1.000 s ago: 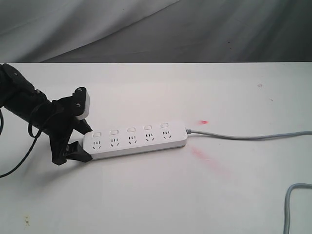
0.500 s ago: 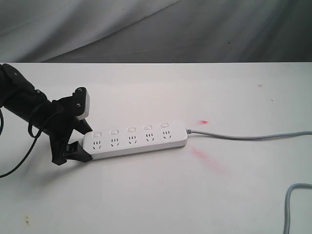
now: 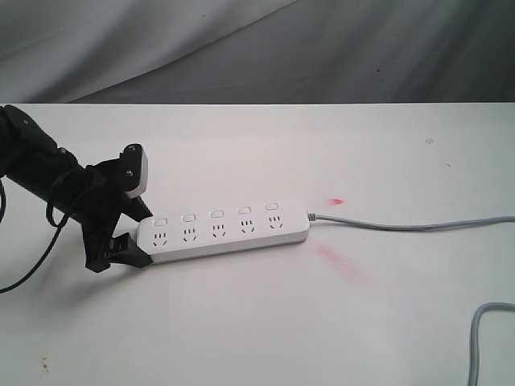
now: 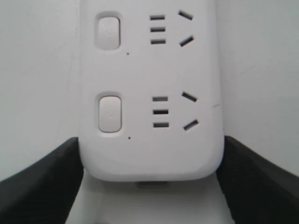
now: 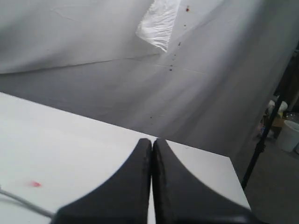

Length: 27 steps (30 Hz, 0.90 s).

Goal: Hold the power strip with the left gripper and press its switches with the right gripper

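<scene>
While the power strip (image 3: pixel 225 230) lies flat on the white table (image 3: pixel 257 322), slightly left of the middle in the exterior view, the left gripper (image 3: pixel 133 235) clamps its rounded end from the 9 o'clock side. One black finger (image 3: pixel 138 207) presses the far long edge and the other (image 3: pixel 129 256) presses the near edge, so the strip's end sits between them. From that grip the strip runs toward 3 o'clock, tilting slightly away from the camera. The left wrist view shows the same hold closely: the rounded end (image 4: pixel 149 158) fills the gap between two dark fingers (image 4: pixel 42 186), each touching a side of the white casing. Five switches (image 3: pixel 216 215) run in a row along the far edge, each beside its socket set. A thin grey cord (image 3: pixel 402 226) leaves the opposite end toward 3 o'clock. Two red marks (image 3: pixel 336 200) stain the table near that end. The right gripper (image 5: pixel 152 154) is out of the exterior view; its own camera shows its two fingertips pressed together, holding nothing, above the table's far part.
</scene>
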### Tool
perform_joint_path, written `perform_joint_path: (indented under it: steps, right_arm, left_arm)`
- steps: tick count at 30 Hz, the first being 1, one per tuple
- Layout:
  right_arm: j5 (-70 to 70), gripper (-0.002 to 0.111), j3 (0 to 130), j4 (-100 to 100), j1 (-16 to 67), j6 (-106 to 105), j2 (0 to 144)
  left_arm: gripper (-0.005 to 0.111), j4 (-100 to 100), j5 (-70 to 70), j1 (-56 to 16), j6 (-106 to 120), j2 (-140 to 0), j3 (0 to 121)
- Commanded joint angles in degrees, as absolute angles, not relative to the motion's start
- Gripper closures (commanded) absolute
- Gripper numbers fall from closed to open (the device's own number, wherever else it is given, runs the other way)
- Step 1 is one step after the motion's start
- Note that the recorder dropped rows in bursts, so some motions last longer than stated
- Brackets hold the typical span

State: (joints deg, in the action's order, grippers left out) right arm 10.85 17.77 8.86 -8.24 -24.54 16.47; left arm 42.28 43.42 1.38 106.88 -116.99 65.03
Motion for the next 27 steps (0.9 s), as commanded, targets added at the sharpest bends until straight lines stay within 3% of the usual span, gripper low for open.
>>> perform_joint_path:
  steps: [1, 11, 27]
  right_arm:
    - [3.79, 0.108, 12.48, 0.00, -8.56, -12.21, 13.14]
    - [3.52, 0.108, 1.53, 3.42, -8.56, -11.97, 6.00]
    - [8.20, 0.108, 0.00, 3.42, -8.56, -11.97, 4.92]
  left_arm:
    - [0.044, 41.95, 43.55, 1.14, 106.48, -117.36, 65.00]
    - [0.044, 41.95, 43.55, 1.14, 106.48, -117.36, 65.00]
    - [0.044, 41.95, 43.55, 1.14, 106.48, -117.36, 65.00]
